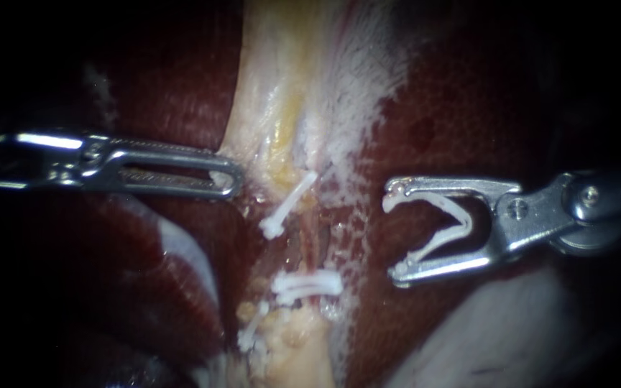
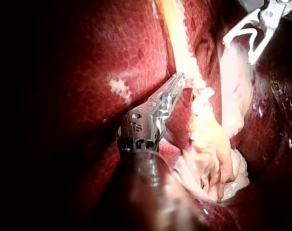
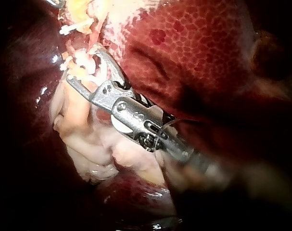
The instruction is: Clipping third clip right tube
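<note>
Dark red liver (image 1: 468, 108) all around, a pale tissue strip (image 1: 282, 86) running down the middle. My left instrument (image 1: 228, 176) is clamped on that strip's edge. My right instrument (image 1: 394, 231) has its jaws spread wide, gripping an open white clip (image 1: 443, 223) between them. The tube (image 1: 309, 248) lies ahead of those jaw tips, clear of them, between an upper clip (image 1: 289, 205) and a lower clip (image 1: 309, 285).

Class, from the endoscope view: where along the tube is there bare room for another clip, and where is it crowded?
Bare: the tube stretch between the slanted upper clip and the lower clip, with liver to its right, where the right instrument carries an open clip. Crowded: beside the upper clip, where the left instrument holds the pale tissue.
</note>
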You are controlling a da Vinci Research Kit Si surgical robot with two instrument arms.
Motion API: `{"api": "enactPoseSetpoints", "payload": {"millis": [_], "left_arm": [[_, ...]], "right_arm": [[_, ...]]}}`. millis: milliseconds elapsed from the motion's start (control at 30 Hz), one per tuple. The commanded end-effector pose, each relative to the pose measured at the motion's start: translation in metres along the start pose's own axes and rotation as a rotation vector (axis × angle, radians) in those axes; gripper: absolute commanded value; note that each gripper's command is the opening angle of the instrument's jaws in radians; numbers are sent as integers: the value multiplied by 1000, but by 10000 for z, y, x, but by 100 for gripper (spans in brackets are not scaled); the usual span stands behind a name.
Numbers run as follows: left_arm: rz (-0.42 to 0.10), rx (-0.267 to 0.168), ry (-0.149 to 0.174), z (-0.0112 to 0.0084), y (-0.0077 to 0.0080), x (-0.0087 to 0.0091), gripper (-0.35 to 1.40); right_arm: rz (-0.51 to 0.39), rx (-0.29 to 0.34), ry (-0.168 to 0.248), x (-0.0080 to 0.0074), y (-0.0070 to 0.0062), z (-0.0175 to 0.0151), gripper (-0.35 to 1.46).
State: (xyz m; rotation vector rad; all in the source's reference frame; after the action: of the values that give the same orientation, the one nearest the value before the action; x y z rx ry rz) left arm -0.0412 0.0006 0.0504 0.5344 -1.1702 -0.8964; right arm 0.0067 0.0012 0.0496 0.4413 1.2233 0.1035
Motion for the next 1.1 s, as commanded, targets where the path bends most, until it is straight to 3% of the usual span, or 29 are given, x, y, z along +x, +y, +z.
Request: {"api": "enactPoseSetpoints", "payload": {"millis": [33,367,633,867,1100], "left_arm": [[0,0,0,0,0,0,-35],[-4,6,3,-10,-2,-6,-35],[-15,2,2,-33,-8,-25,-35],[-24,0,-7,-50,-25,-39,-35],[-11,10,-27,-66,-54,-58,-35]], "right_arm": [[0,0,0,0,0,0,60],[-3,-3,-1,-3,-1,9,60],[138,-14,-5,-17,-3,40,60],[267,76,-7,-34,-1,72,58],[358,136,-21,-44,4,96,53]]}}
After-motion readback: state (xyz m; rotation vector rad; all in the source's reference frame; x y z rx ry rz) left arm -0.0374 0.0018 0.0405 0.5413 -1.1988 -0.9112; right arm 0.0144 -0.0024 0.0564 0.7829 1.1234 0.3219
